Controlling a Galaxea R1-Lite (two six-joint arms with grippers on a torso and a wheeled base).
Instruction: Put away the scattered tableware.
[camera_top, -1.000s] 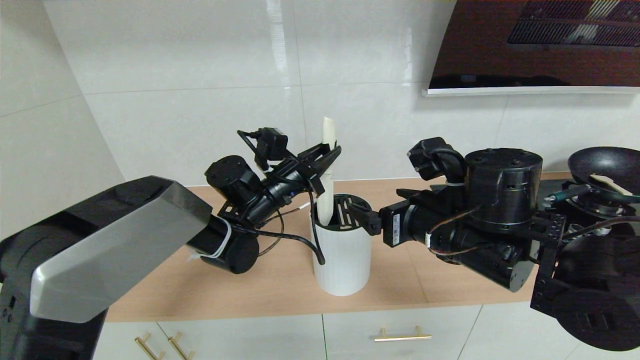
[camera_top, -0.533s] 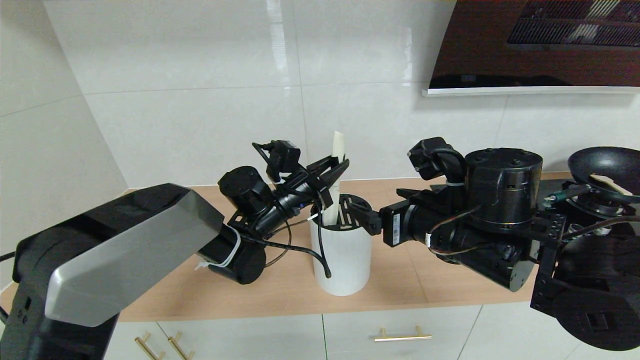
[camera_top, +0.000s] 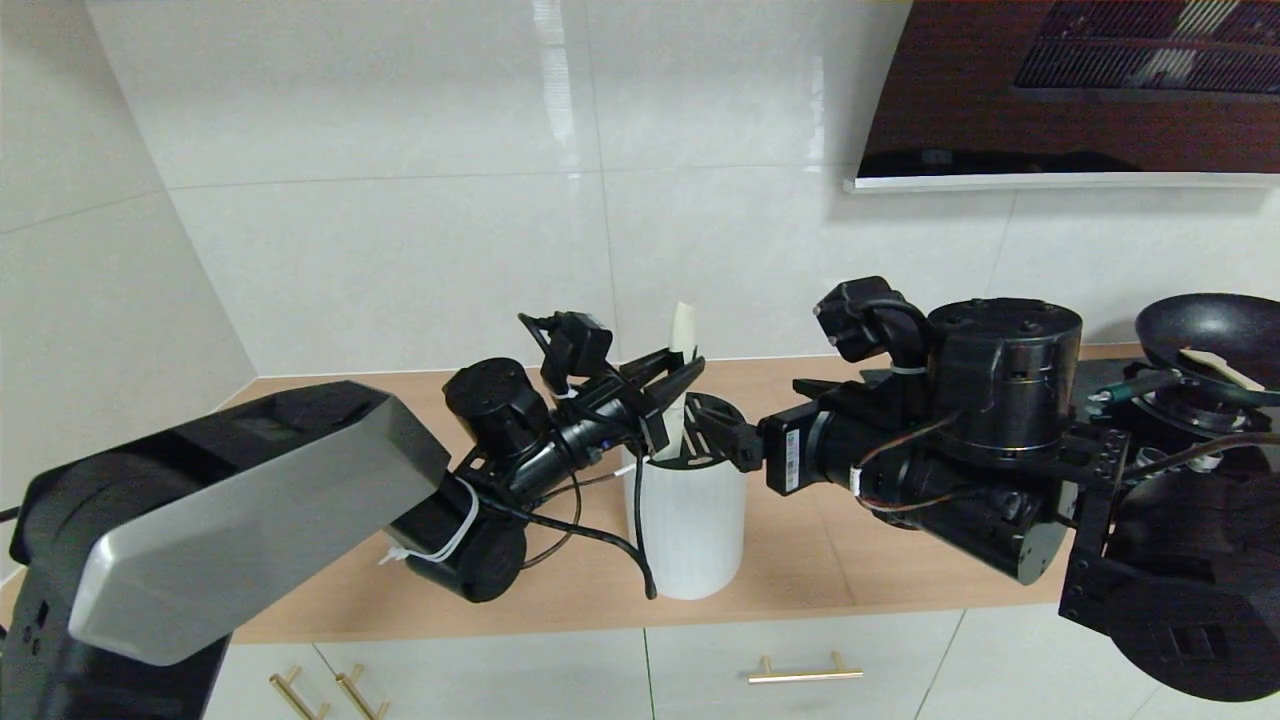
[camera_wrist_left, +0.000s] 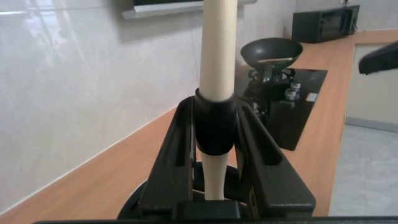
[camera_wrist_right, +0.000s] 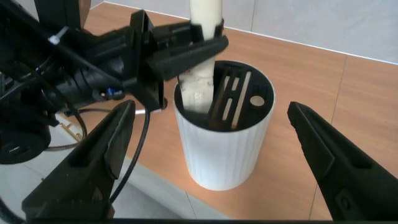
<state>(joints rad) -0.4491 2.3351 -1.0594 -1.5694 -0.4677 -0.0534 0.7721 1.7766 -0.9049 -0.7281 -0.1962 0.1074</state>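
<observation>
Left gripper (camera_top: 681, 369) holds cream utensil (camera_top: 684, 323) inside white holder (camera_top: 692, 525).

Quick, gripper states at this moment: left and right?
Left gripper: closed on the cream utensil handle, whose lower end sits in the white holder.
Right gripper: open, fingers spread either side of the holder, holding nothing.

Three cameras around the white holder (camera_top: 690, 530) at the front edge of the counter (camera_top: 850, 570).
The head view faces the tiled wall (camera_top: 400, 250) from above and farther back. The left wrist view looks closely along the cream handle (camera_wrist_left: 217, 50) toward the pan (camera_wrist_left: 270, 50). The right wrist view looks down on the holder from nearby.
</observation>
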